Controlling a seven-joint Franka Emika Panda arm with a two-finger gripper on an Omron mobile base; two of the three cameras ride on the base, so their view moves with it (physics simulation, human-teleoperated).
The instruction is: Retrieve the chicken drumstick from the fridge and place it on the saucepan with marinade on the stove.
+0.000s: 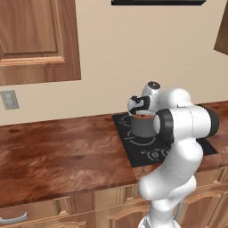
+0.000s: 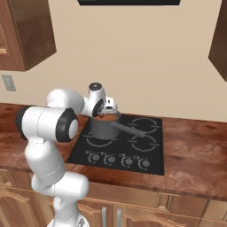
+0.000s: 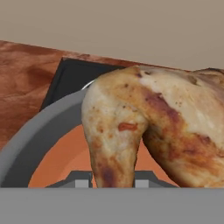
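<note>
A wooden counter (image 1: 58, 151) stretches along my left, brown and grained, under a wall cabinet (image 1: 38, 40) and a pale wall with a grey outlet plate (image 1: 9, 99). To the right of that bare stretch sits the stove (image 2: 146, 155), a flat black cooktop with ring-marked burners and a row of round silver knobs (image 2: 119, 160) along its front edge.

Between the two left burners stands the saucepan (image 2: 103, 128), dark grey and round, its long straight handle (image 2: 129, 130) pointing right across the cooktop. My white arm bends up and over from the base so that my gripper (image 2: 106, 114) hangs directly above the pan's mouth.

My fingers (image 3: 81, 181) are pinched on the chicken drumstick (image 3: 148, 131), which fills the hand view: golden-brown, lumpy skin with darker reddish patches, its narrow end clamped between my tips. Beneath it lies the marinade (image 3: 65, 162), a smooth orange-brown surface ringed by the pan's grey wall. I cannot tell whether the meat touches the liquid.
</note>
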